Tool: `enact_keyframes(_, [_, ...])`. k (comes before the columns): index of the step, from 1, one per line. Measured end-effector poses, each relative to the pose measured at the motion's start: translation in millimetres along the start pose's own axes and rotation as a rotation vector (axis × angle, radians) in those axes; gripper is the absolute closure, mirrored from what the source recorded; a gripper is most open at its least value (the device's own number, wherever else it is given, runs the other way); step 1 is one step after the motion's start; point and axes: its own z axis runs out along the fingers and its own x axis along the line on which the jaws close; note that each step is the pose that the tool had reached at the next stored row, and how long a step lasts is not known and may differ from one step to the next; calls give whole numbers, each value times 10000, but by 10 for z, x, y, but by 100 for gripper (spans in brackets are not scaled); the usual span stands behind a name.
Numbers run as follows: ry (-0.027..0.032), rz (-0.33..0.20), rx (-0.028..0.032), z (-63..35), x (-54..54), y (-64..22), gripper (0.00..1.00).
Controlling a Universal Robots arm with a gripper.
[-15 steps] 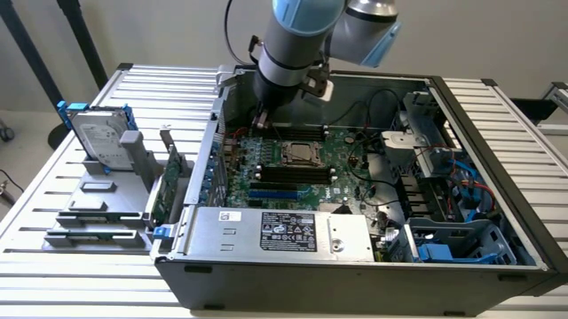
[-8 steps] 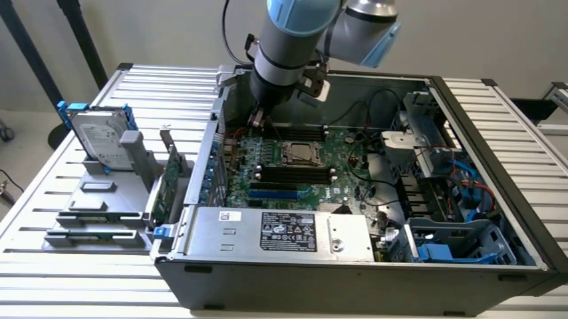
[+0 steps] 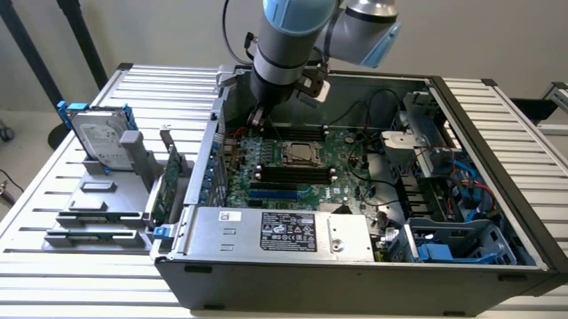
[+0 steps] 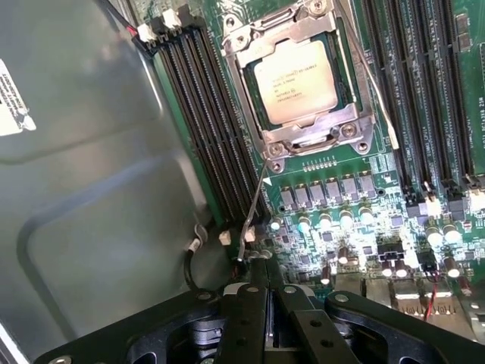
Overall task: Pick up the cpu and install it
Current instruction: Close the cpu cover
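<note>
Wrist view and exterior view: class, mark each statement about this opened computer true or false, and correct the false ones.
1. The small, square, silver-grey cpu lies in the metal-framed socket on the green motherboard. True.
2. The black gripper is holding the cpu. False: its fingers are shut on nothing and it is apart from the cpu.
3. The large silver hard drive with blue side rails is mounted inside the grey metal computer case. False: it stands in a grey holder outside the case, on the exterior view's left.
4. The computer case is open, with the motherboard exposed. True.
</note>
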Motion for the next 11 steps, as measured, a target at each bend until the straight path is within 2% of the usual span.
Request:
enact_keyframes(3, [56,91,-56,2,6,-4,89])
enact_keyframes(11, [219,286,-123,7,18,-8,89])
